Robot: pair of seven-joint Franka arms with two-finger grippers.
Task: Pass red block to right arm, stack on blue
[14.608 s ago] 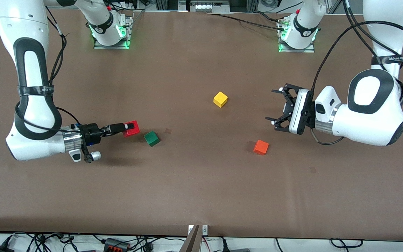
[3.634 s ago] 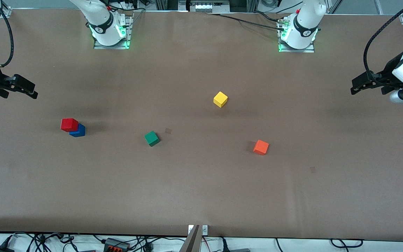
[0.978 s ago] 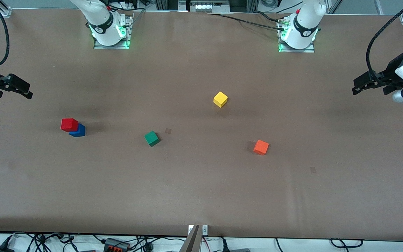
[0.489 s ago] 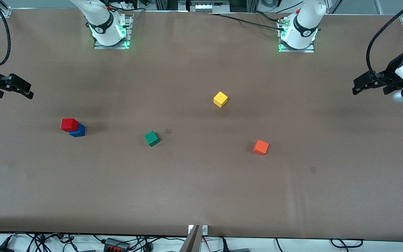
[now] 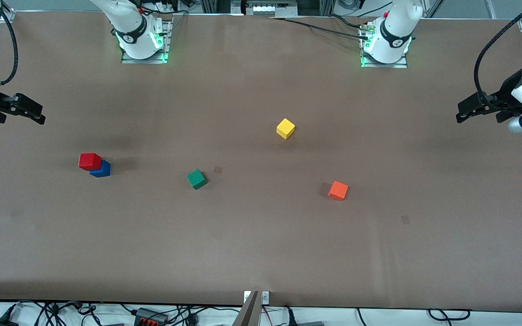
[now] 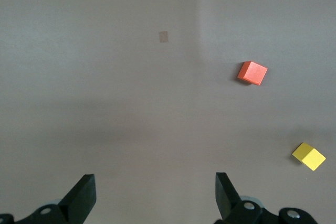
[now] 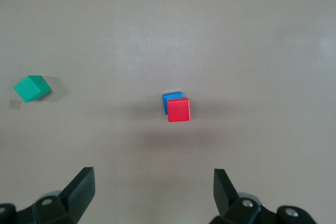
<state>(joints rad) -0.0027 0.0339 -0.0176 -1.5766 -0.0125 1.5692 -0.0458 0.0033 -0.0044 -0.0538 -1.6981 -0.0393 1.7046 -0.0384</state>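
The red block [image 5: 89, 160] sits on the blue block [image 5: 102, 170] toward the right arm's end of the tabletop [image 5: 261, 244], while the right end effector [image 5: 27, 111] and left end effector [image 5: 474, 108] hang over opposite ends, fingers apart and empty.

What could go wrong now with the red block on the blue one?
1. The red block sits off-centre on the blue block, so a bump might topple it.
2. The open right gripper is up at the right arm's end of the table, near the stack; a low move could knock it. The open left gripper waits at its end.
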